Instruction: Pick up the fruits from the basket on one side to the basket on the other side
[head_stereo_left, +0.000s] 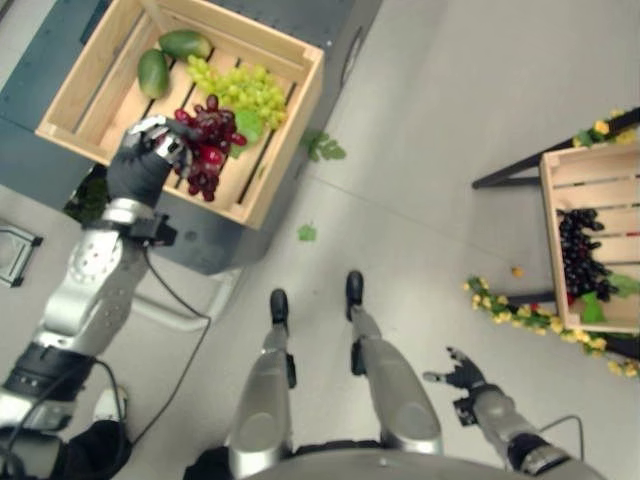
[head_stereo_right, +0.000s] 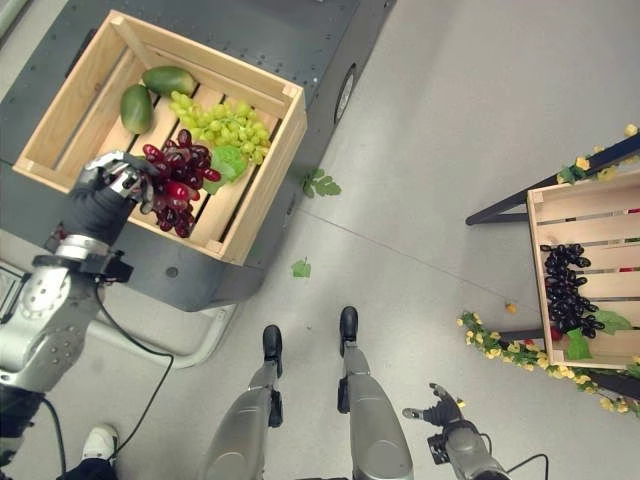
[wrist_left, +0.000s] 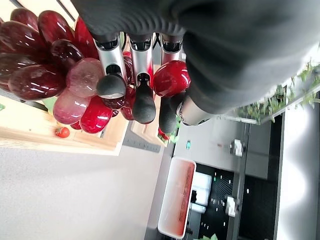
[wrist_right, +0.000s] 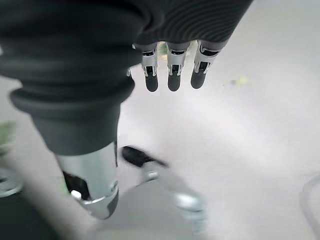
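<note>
Red grape bunch (head_stereo_left: 205, 150) found in left wooden crate (head_stereo_left: 290, 135), long axis running near-to-far along the slats, directly under left hand (head_stereo_left: 150, 150); fingers (wrist_left: 142, 85) curled onto the grapes, grip judged only partly closed. Green grapes (head_stereo_left: 240, 88) and two mangoes (head_stereo_left: 165, 58) lying farther in the same crate. Right crate (head_stereo_left: 585, 170), well apart, holding dark grapes (head_stereo_left: 578, 255). Right hand (head_stereo_left: 462, 376) low, fingers loosely spread, empty.

open floor (head_stereo_left: 430, 200) between crates, flowered stand (head_stereo_left: 520, 315) edging right crate (head_stereo_left: 590, 245)
</note>
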